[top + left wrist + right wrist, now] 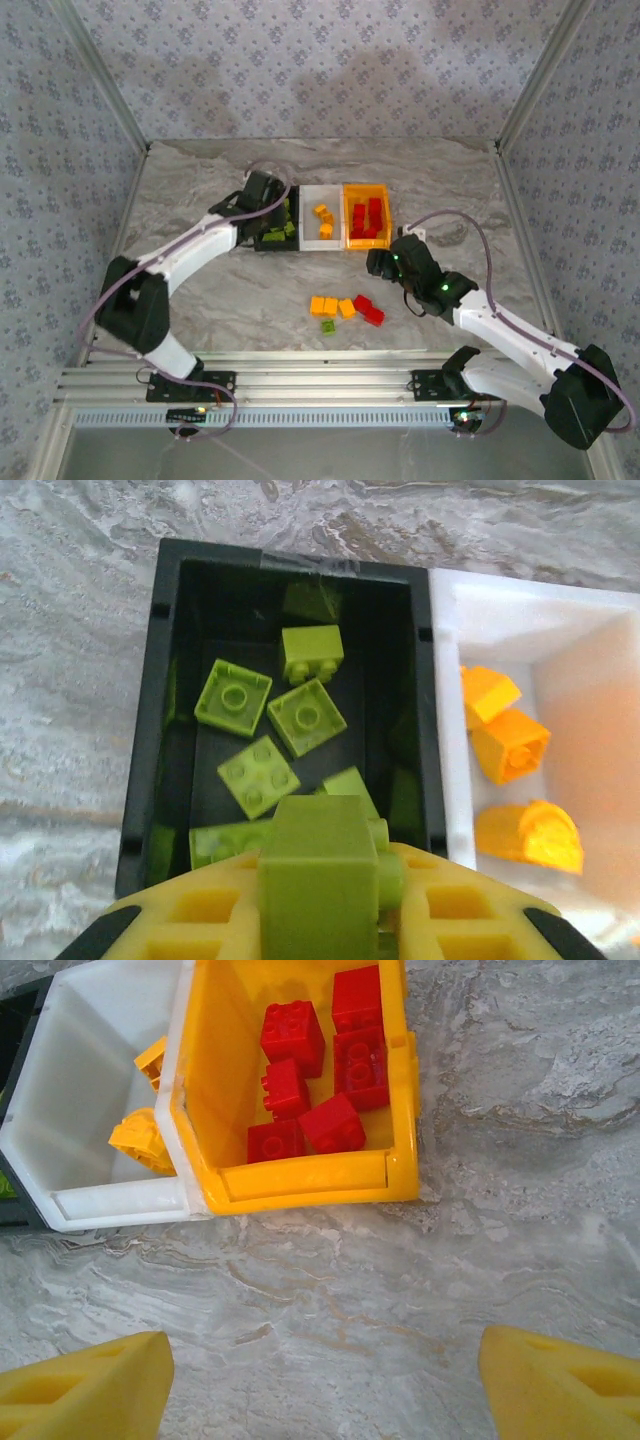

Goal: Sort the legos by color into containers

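Your left tool (pixel 320 910) is clamped on a lime brick (pixel 318 860) above the black bin (pixel 150 700).
That bin holds lime bricks (pixel 258 772). The white bin (pixel 500 600) touching it holds orange bricks (pixel 510 745), and the yellow bin (pixel 300 1175) holds red bricks (pixel 292 1035). Loose bricks (pixel 346 309) lie on the bench (pixel 200 170) nearer you. Your right tool (pixel 320 1380) hangs near the yellow bin, fingers apart.

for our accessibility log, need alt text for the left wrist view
The left gripper holds a lime green plastic brick over a black rectangular plastic bin containing loose lime green bricks. Beside it on the right, a white plastic bin holds three orange bricks.
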You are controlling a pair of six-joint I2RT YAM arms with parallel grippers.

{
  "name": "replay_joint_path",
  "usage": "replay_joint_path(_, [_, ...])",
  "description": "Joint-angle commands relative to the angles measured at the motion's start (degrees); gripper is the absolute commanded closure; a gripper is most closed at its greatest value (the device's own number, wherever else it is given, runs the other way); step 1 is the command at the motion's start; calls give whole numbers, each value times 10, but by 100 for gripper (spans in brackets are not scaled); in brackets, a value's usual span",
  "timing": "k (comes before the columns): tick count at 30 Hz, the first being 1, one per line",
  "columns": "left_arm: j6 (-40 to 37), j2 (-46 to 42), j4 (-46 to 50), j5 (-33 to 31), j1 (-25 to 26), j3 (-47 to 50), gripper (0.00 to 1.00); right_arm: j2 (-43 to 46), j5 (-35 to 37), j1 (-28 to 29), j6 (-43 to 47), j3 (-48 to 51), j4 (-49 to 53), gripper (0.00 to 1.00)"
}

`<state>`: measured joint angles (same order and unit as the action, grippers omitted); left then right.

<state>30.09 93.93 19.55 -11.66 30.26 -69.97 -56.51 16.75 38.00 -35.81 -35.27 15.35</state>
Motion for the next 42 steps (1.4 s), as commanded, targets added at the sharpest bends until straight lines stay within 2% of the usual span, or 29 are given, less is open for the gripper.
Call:
replay_joint_path(1, [-26, 51, 24, -15, -15, -57, 79, 23, 10, -5, -14, 12, 23, 18])
replay_joint_path(4, [-30, 94, 36, -21, -23, -99, 77, 34, 9, -7, -17, 16, 28, 18])
replay_joint_path(6, [-34, 113, 45, -21, -24, -120, 69, 39, 8, -7, -17, 17, 32, 18])
replay_joint_path(10, [-31, 109, 51, -8, -23, -130, 31, 44, -2, -8, -10, 18, 34, 14])
replay_joint_path(14, [-29, 50, 33, 13, -8, -104, 19, 42, -12, -9, -7, 20, 25, 13])
replay_joint_path(15, [-26, 27, 27, 18, -1, -94, 12, 42, -15, -8, -7, 20, 23, 13])
replay_joint_path(16, [-23, 1, 23, 25, 6, -84, 1, 41, -21, -9, -7, 23, 17, 13])
replay_joint_path(23, [3, -203, -29, 31, 107, 62, 0, 21, -48, 19, -7, 35, -14, 13])
replay_joint_path(29, [74, -354, -62, 15, 182, 252, 0, -24, -53, 101, -8, 31, -24, 12])
replay_joint_path(35, [164, -447, -49, -6, 193, 402, 0, -113, -73, 193, -20, 12, -22, 12])
replay_joint_path(42, [226, -602, 24, -44, 194, 475, 0, -195, -58, 274, -20, -23, -20, 14])
